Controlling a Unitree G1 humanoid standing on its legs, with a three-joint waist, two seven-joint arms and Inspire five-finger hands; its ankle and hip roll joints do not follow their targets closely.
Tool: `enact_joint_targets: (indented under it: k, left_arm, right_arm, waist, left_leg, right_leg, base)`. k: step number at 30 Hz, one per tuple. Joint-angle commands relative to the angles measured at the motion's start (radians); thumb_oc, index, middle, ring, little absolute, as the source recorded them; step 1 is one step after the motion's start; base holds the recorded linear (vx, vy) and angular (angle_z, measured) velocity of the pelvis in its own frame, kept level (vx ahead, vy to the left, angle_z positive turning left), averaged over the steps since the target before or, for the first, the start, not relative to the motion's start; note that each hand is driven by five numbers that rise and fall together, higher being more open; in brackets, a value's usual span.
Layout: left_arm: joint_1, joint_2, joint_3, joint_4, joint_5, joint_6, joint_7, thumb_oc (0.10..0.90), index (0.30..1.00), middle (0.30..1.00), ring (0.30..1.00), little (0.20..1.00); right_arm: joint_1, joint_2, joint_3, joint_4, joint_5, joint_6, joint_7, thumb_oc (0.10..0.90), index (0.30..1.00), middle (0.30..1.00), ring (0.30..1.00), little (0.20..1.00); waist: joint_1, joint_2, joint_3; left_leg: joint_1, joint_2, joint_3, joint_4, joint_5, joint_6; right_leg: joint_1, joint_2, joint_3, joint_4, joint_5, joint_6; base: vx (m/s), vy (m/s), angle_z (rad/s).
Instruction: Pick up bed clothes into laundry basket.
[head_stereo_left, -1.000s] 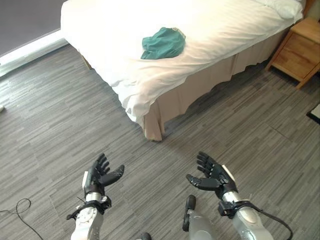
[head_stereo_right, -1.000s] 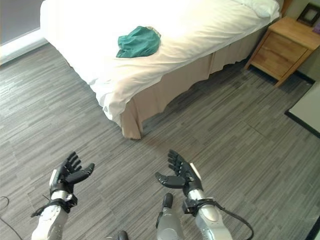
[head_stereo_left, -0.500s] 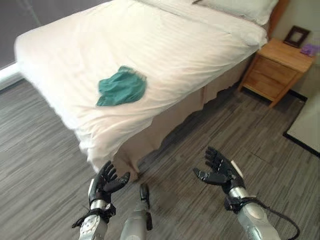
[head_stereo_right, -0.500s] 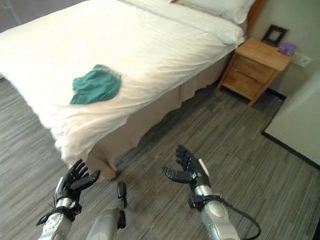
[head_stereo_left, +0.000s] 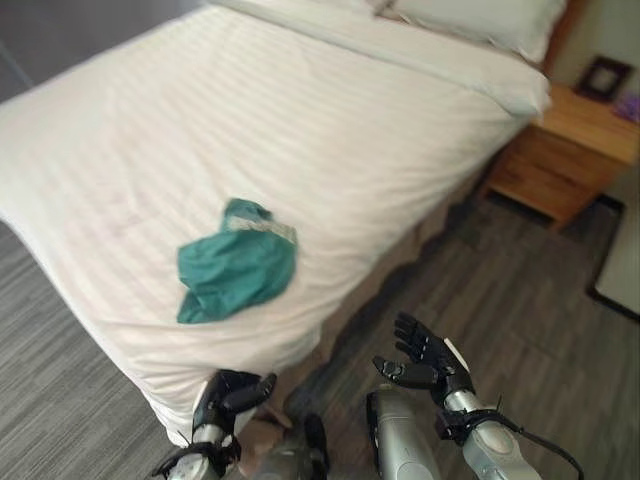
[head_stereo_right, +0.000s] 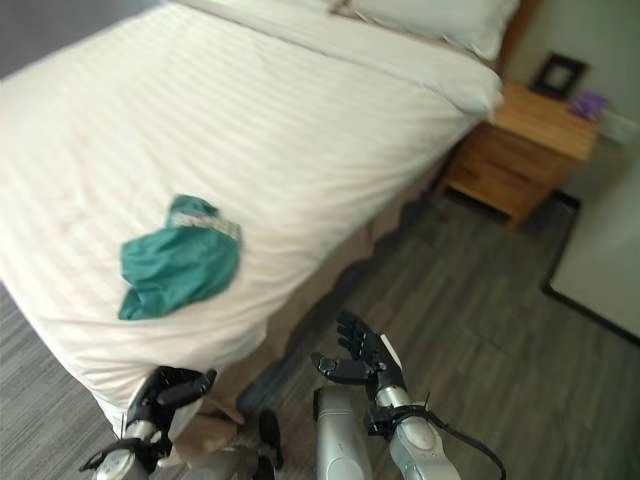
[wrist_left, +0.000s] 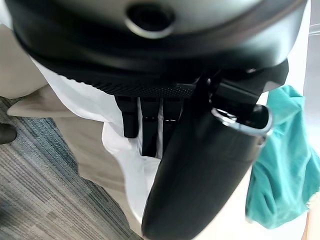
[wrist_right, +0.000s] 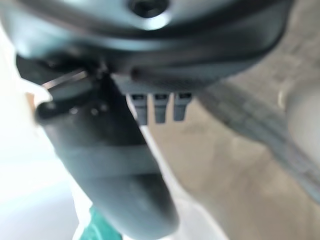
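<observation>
Robot has closed in on the bed (head_stereo_left: 330, 130), green cloth (head_stereo_left: 237, 265) now just ahead of the empty, relaxed left hand (head_stereo_left: 228, 395) and right hand (head_stereo_left: 420, 358), within reach next.

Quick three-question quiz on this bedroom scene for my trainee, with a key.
1. True or false: the left robot hand holds the green garment.
2. The green garment lies on: A) the floor, B) the bed, C) the nightstand.
3. Fill in: both the left and the right robot hand are ___ (open/shut).

Key:
1. False; it is apart from the garment, by the bed's near edge.
2. B.
3. Open.
</observation>
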Motion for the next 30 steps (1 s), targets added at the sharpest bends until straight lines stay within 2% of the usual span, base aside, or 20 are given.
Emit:
enact_joint_targets:
  k: [1, 6, 7, 8, 9, 10, 13, 14, 17, 18, 19, 20, 22, 23, 25, 26, 27, 28, 30]
  left_arm:
    - [-0.299, 0.037, 0.155, -0.030, 0.020, -0.176, 0.017, 0.800, 0.900, 0.900, 0.900, 0.900]
    - [-0.269, 0.017, 0.160, -0.013, 0.021, -0.171, 0.015, 0.800, 0.900, 0.900, 0.900, 0.900]
    - [-0.265, 0.021, 0.158, -0.004, 0.018, -0.169, 0.013, 0.800, 0.900, 0.900, 0.900, 0.900]
    - [-0.269, 0.028, 0.156, 0.003, 0.018, -0.168, 0.013, 0.800, 0.900, 0.900, 0.900, 0.900]
    - [-0.269, 0.028, 0.156, 0.003, 0.018, -0.168, 0.013, 0.800, 0.900, 0.900, 0.900, 0.900]
    - [-0.278, 0.049, 0.152, 0.011, 0.033, -0.171, 0.006, 0.800, 0.900, 0.900, 0.900, 0.900]
    - [-0.271, 0.053, 0.161, 0.003, 0.032, -0.172, 0.007, 0.800, 0.900, 0.900, 0.900, 0.900]
    - [-0.264, 0.049, 0.165, -0.005, 0.025, -0.175, 0.007, 0.800, 0.900, 0.900, 0.900, 0.900]
    - [-0.259, 0.033, 0.165, 0.009, 0.007, -0.168, 0.007, 0.800, 0.900, 0.900, 0.900, 0.900]
    - [-0.259, 0.032, 0.165, 0.009, 0.007, -0.168, 0.008, 0.800, 0.900, 0.900, 0.900, 0.900]
    - [-0.263, 0.033, 0.154, 0.017, 0.014, -0.166, 0.005, 0.800, 0.900, 0.900, 0.900, 0.900]
    - [-0.270, 0.033, 0.148, 0.013, 0.015, -0.166, 0.006, 0.800, 0.900, 0.900, 0.900, 0.900]
    - [-0.280, 0.034, 0.153, -0.012, 0.011, -0.159, -0.008, 0.800, 0.900, 0.900, 0.900, 0.900]
    - [-0.279, 0.034, 0.154, -0.013, 0.011, -0.158, -0.008, 0.800, 0.900, 0.900, 0.900, 0.900]
    - [-0.299, 0.040, 0.151, -0.020, 0.018, -0.160, -0.012, 0.800, 0.900, 0.900, 0.900, 0.900]
    - [-0.323, 0.045, 0.140, -0.029, 0.026, -0.162, -0.007, 0.800, 0.900, 0.900, 0.900, 0.900]
    - [-0.324, 0.045, 0.139, -0.028, 0.026, -0.162, -0.007, 0.800, 0.900, 0.900, 0.900, 0.900]
    - [-0.334, 0.052, 0.141, -0.039, 0.031, -0.166, 0.001, 0.800, 0.900, 0.900, 0.900, 0.900]
    - [-0.361, 0.060, 0.133, -0.033, 0.038, -0.169, 0.006, 0.800, 0.900, 0.900, 0.900, 0.900]
  right_arm:
    - [-0.009, -0.025, -0.063, -0.067, 0.021, -0.083, 0.018, 0.800, 0.900, 0.900, 0.900, 0.900]
    - [-0.032, -0.057, -0.063, -0.083, 0.004, -0.078, 0.029, 0.800, 0.900, 0.900, 0.900, 0.900]
    - [-0.049, -0.070, -0.064, -0.080, 0.000, -0.077, 0.022, 0.800, 0.900, 0.900, 0.900, 0.900]
    - [-0.052, -0.072, -0.065, -0.078, 0.002, -0.076, 0.024, 0.800, 0.900, 0.900, 0.900, 0.900]
    - [-0.053, -0.072, -0.065, -0.077, 0.002, -0.076, 0.024, 0.800, 0.900, 0.900, 0.900, 0.900]
    - [-0.057, -0.082, -0.064, -0.077, 0.008, -0.077, 0.029, 0.800, 0.900, 0.900, 0.900, 0.900]
    - [-0.053, -0.082, -0.064, -0.069, 0.010, -0.074, 0.032, 0.800, 0.900, 0.900, 0.900, 0.900]
    - [-0.049, -0.091, -0.054, -0.051, 0.009, -0.071, 0.041, 0.800, 0.900, 0.900, 0.900, 0.900]
    - [-0.068, -0.136, -0.042, -0.060, -0.010, -0.068, 0.045, 0.800, 0.900, 0.900, 0.900, 0.900]
    - [-0.068, -0.136, -0.042, -0.059, -0.010, -0.068, 0.045, 0.800, 0.900, 0.900, 0.900, 0.900]
    - [-0.069, -0.142, -0.046, -0.059, -0.007, -0.070, 0.045, 0.800, 0.900, 0.900, 0.900, 0.900]
    - [-0.076, -0.146, -0.047, -0.060, -0.001, -0.070, 0.043, 0.800, 0.900, 0.900, 0.900, 0.900]
    - [-0.084, -0.142, -0.040, -0.068, 0.003, -0.070, 0.042, 0.800, 0.900, 0.900, 0.900, 0.900]
    - [-0.084, -0.141, -0.039, -0.068, 0.003, -0.070, 0.042, 0.800, 0.900, 0.900, 0.900, 0.900]
    - [-0.071, -0.139, -0.046, -0.069, 0.002, -0.069, 0.043, 0.800, 0.900, 0.900, 0.900, 0.900]
    - [-0.053, -0.128, -0.050, -0.074, 0.003, -0.068, 0.042, 0.800, 0.900, 0.900, 0.900, 0.900]
    - [-0.052, -0.128, -0.050, -0.074, 0.003, -0.068, 0.042, 0.800, 0.900, 0.900, 0.900, 0.900]
    - [-0.044, -0.123, -0.054, -0.074, 0.002, -0.071, 0.042, 0.800, 0.900, 0.900, 0.900, 0.900]
    - [-0.045, -0.119, -0.049, -0.073, 0.003, -0.071, 0.048, 0.800, 0.900, 0.900, 0.900, 0.900]
  waist:
    - [-0.030, 0.000, -0.101]
    - [-0.009, 0.006, -0.122]
    - [-0.007, 0.007, -0.111]
    - [-0.012, 0.010, -0.105]
    - [-0.012, 0.010, -0.106]
    - [-0.003, 0.007, -0.098]
    - [0.006, 0.001, -0.098]
    - [0.027, 0.000, -0.096]
    - [0.051, 0.001, -0.071]
    - [0.047, 0.002, -0.069]
    - [0.045, -0.002, -0.063]
    - [0.038, -0.008, -0.059]
    - [0.014, -0.033, -0.071]
    - [0.015, -0.031, -0.070]
    - [0.002, -0.038, -0.088]
    - [-0.019, -0.028, -0.103]
    - [-0.021, -0.027, -0.103]
    - [-0.029, -0.023, -0.107]
    - [-0.044, -0.006, -0.108]
  left_leg:
    - [0.053, 0.107, -0.087, -0.005, -0.040, -0.177]
    - [0.043, 0.105, -0.129, 0.010, -0.052, -0.178]
    - [0.021, 0.104, -0.156, 0.041, -0.057, -0.181]
    - [0.008, 0.106, -0.183, 0.048, -0.057, -0.181]
    - [0.005, 0.105, -0.183, 0.051, -0.058, -0.181]
    - [-0.018, 0.115, -0.239, 0.058, -0.060, -0.198]
    - [-0.021, 0.118, -0.258, 0.053, -0.055, -0.204]
    - [-0.050, 0.126, -0.291, 0.066, -0.038, -0.224]
    - [-0.112, 0.135, -0.351, 0.132, -0.014, -0.266]
    - [-0.113, 0.134, -0.355, 0.134, -0.015, -0.266]
    - [-0.131, 0.130, -0.329, 0.156, -0.011, -0.263]
    - [-0.136, 0.135, -0.263, 0.176, -0.015, -0.260]
    - [-0.098, 0.178, -0.030, 0.265, -0.082, -0.248]
    - [-0.098, 0.180, -0.030, 0.275, -0.091, -0.248]
    - [-0.063, 0.183, 0.033, 0.311, -0.123, -0.245]
    - [-0.034, 0.171, 0.027, 0.299, -0.152, -0.252]
    - [-0.034, 0.171, 0.024, 0.299, -0.153, -0.252]
    - [-0.023, 0.163, 0.014, 0.276, -0.167, -0.251]
    - [0.012, 0.163, -0.003, 0.143, -0.147, -0.238]
  right_leg:
    - [0.462, 0.027, 0.096, -0.222, 0.044, 0.095]
    - [0.485, 0.033, 0.072, -0.248, 0.055, 0.080]
    - [0.467, 0.049, 0.095, -0.213, 0.045, 0.073]
    - [0.456, 0.070, 0.155, -0.184, 0.030, 0.071]
    - [0.451, 0.070, 0.156, -0.177, 0.026, 0.071]
    - [0.444, 0.103, 0.255, -0.151, -0.009, 0.065]
    - [0.463, 0.092, 0.232, -0.187, -0.008, 0.053]
    - [0.486, 0.092, 0.209, -0.229, -0.010, 0.041]
    - [0.533, 0.091, 0.113, -0.277, -0.008, 0.020]
    - [0.536, 0.090, 0.109, -0.279, -0.008, 0.020]
    - [0.547, 0.082, 0.083, -0.285, -0.005, 0.018]
    - [0.550, 0.071, 0.053, -0.287, 0.002, 0.018]
    - [0.554, 0.037, -0.023, -0.336, 0.040, 0.022]
    - [0.559, 0.039, -0.023, -0.339, 0.039, 0.023]
    - [0.552, 0.036, -0.062, -0.364, 0.055, 0.024]
    - [0.550, 0.045, -0.099, -0.386, 0.064, 0.031]
    - [0.552, 0.045, -0.102, -0.387, 0.063, 0.031]
    - [0.545, 0.048, -0.113, -0.393, 0.067, 0.038]
    - [0.505, 0.057, -0.124, -0.371, 0.091, 0.054]
  base:
    - [0.19, -0.059, 1.07]
    - [0.13, -0.090, 0.46]
    - [0.00, -0.091, -0.02]
    - [0.00, -0.093, -0.07]
    - [-0.01, -0.216, 0.07]
    - [0.00, -0.184, 0.02]
    - [-0.02, -0.201, 0.06]
    - [-0.11, -0.272, 0.20]
    - [-0.14, -0.308, 0.84]
    - [-0.11, -0.168, 1.45]
    - [-0.10, -0.080, 1.03]
    - [-0.18, -0.126, 0.61]
    - [-0.20, -0.120, 0.87]
    - [-0.16, -0.071, 0.91]
    - [-0.15, -0.044, 0.44]
    - [-0.12, -0.023, 0.37]
    - [-0.10, 0.030, 0.51]
    - [-0.07, 0.043, 0.82]
    - [-0.13, 0.100, 0.56]
